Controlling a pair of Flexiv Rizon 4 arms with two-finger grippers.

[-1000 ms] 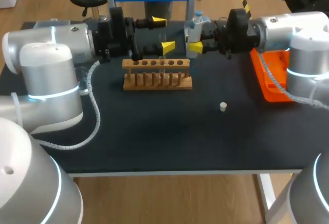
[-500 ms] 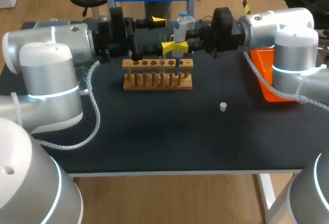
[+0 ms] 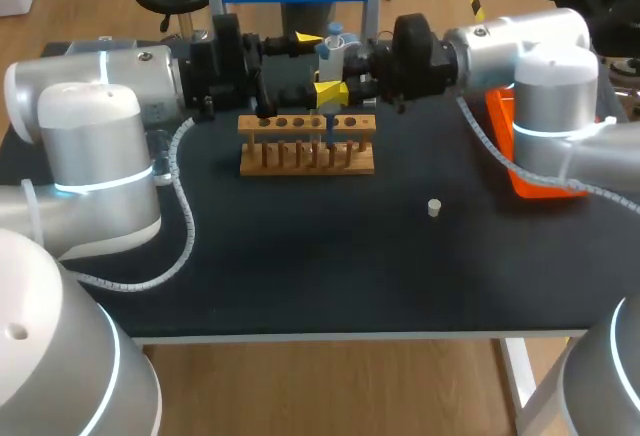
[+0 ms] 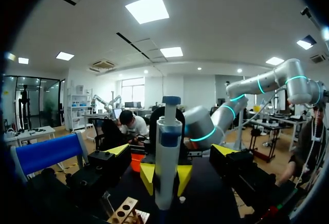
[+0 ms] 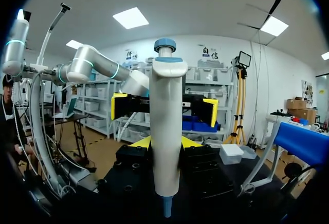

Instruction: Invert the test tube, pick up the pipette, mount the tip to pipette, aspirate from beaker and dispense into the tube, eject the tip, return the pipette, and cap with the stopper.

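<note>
Head view: pipette (image 3: 331, 53) upright at the rack (image 3: 306, 144).
My right claw (image 5: 165, 142) pinches it; my left claw (image 4: 171, 150) stands spread, facing it.

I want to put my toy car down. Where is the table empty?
The big bare stretch of table between the wooden rack and the near edge, left of the stopper. Behind the rack it's crowded: left gripper, right gripper and pipette bunch together.
</note>
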